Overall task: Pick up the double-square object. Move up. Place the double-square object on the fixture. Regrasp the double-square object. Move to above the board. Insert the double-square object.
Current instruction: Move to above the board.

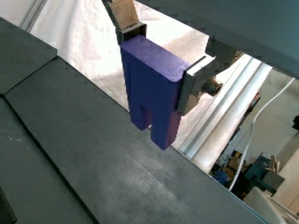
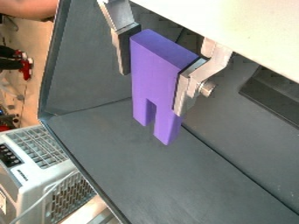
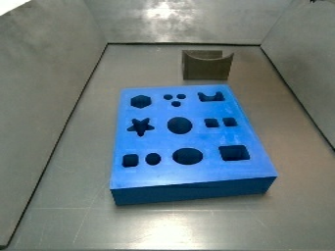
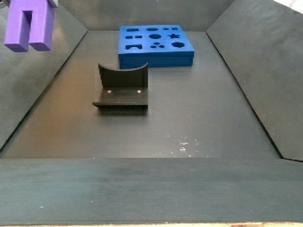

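Gripper (image 2: 155, 63): raised above the floor, fingers (image 1: 197, 77) pinching the double-square object (image 1: 155, 92), prongs down.
Fixture (image 4: 120, 90): on the floor, empty.
Board (image 3: 187, 135): flat, beyond the fixture.
Markings: none legible.

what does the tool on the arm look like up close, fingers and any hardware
In both wrist views the tool is seen up above the grey floor. It has two flat silver metal fingers, one on each side. One finger carries a round dark bolt or knob on its outer face. Behind them is a pale, cream-coloured body. No cables or markings show on it, and neither side view shows the whole tool.
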Controlling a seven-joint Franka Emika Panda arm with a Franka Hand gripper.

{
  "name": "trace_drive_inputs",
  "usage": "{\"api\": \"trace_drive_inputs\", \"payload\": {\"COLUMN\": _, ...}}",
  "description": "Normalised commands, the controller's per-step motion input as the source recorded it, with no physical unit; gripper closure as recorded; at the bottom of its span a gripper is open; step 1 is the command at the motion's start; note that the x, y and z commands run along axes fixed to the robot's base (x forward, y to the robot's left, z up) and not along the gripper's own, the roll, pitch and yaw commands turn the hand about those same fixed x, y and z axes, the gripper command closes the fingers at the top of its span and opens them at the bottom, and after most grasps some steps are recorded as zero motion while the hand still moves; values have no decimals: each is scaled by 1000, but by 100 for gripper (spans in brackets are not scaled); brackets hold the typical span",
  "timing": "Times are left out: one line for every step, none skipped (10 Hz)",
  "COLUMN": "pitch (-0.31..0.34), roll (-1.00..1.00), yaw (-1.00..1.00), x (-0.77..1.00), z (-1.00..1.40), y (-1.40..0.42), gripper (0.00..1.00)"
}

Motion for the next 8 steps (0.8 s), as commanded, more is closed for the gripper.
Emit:
{"api": "trace_drive_inputs", "payload": {"pitch": 195, "roll": -3, "yaw": 207, "x": 236, "z": 25, "y": -16, "gripper": 100}}
{"api": "trace_drive_inputs", "payload": {"pitch": 189, "roll": -6, "yaw": 214, "x": 241, "z": 23, "y": -20, "gripper": 100}}
{"api": "trace_drive_inputs", "payload": {"pitch": 184, "roll": -7, "yaw": 215, "x": 245, "z": 23, "y": -22, "gripper": 100}}
{"api": "trace_drive_inputs", "payload": {"pitch": 178, "roll": -9, "yaw": 216, "x": 250, "z": 22, "y": -23, "gripper": 100}}
{"api": "trace_drive_inputs", "payload": {"pitch": 167, "roll": -11, "yaw": 216, "x": 259, "z": 21, "y": -25, "gripper": 100}}
{"api": "trace_drive_inputs", "payload": {"pitch": 159, "roll": -13, "yaw": 216, "x": 267, "z": 20, "y": -25, "gripper": 100}}
{"api": "trace_drive_inputs", "payload": {"pitch": 152, "roll": -13, "yaw": 215, "x": 272, "z": 19, "y": -25, "gripper": 100}}
{"api": "trace_drive_inputs", "payload": {"pitch": 146, "roll": -14, "yaw": 214, "x": 277, "z": 17, "y": -26, "gripper": 100}}
